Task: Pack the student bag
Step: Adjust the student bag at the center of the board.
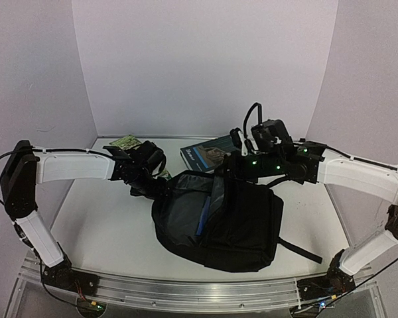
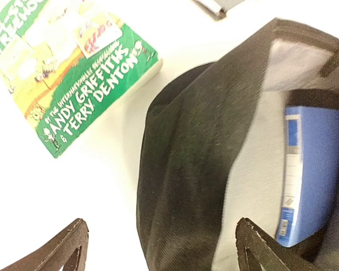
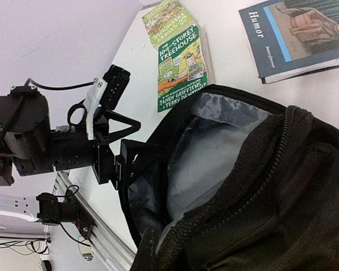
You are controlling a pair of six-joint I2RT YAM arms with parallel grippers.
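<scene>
The student bag (image 1: pixel 242 225) lies in the middle of the table, its main compartment gaping to the left and showing grey lining. A blue book (image 1: pixel 203 218) stands inside it, also seen as the blue book (image 2: pixel 308 169) in the left wrist view. My left gripper (image 1: pixel 158 185) is at the bag's left rim; its jaws stand open (image 2: pixel 161 248), wide apart on either side of the black rim (image 2: pixel 198 158) without touching it. My right gripper (image 1: pixel 227 169) is shut on the bag's upper zipper edge (image 3: pixel 226 209) and holds that flap up; one fingertip (image 3: pixel 148 251) shows.
A green paperback (image 1: pixel 126 141) lies on the table behind the left gripper, its cover clear in the left wrist view (image 2: pixel 73 68). A dark blue book titled Humor (image 1: pixel 209 154) lies behind the bag. A bag strap (image 1: pixel 298 250) trails to the right.
</scene>
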